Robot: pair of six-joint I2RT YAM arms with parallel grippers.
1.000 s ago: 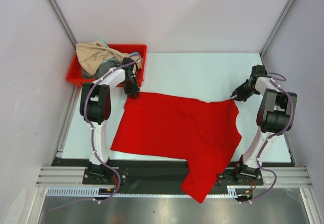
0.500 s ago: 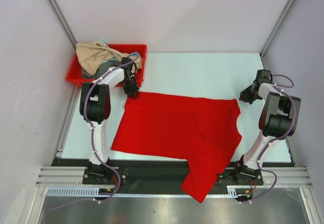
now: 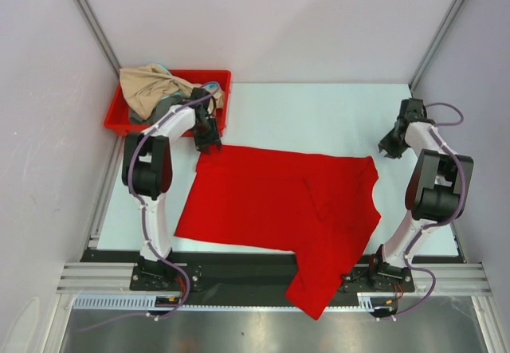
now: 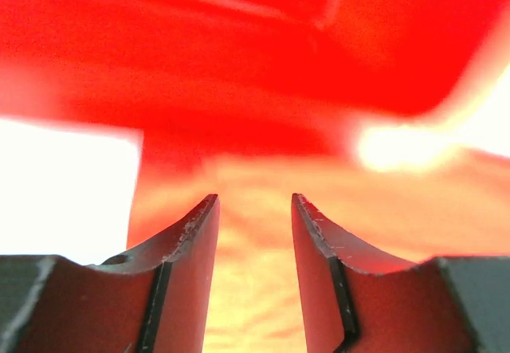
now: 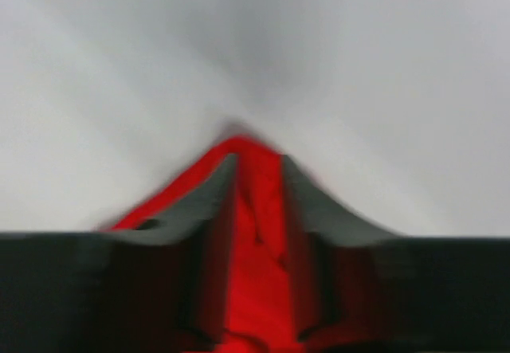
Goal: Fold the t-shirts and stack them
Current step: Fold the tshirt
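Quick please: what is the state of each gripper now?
Left gripper: open, over the red t-shirt, gripping nothing.
Right gripper: cannot be told; blurred red shows between its fingers.

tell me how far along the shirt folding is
Early. The red t-shirt lies spread flat, unfolded, one part over the near edge. The left end effector is open at its far-left corner; the right end effector is open, off the cloth. The other shirts sit heaped in the red tray. Nothing stacked.

Lab cell; white panel walls; aluminium rails
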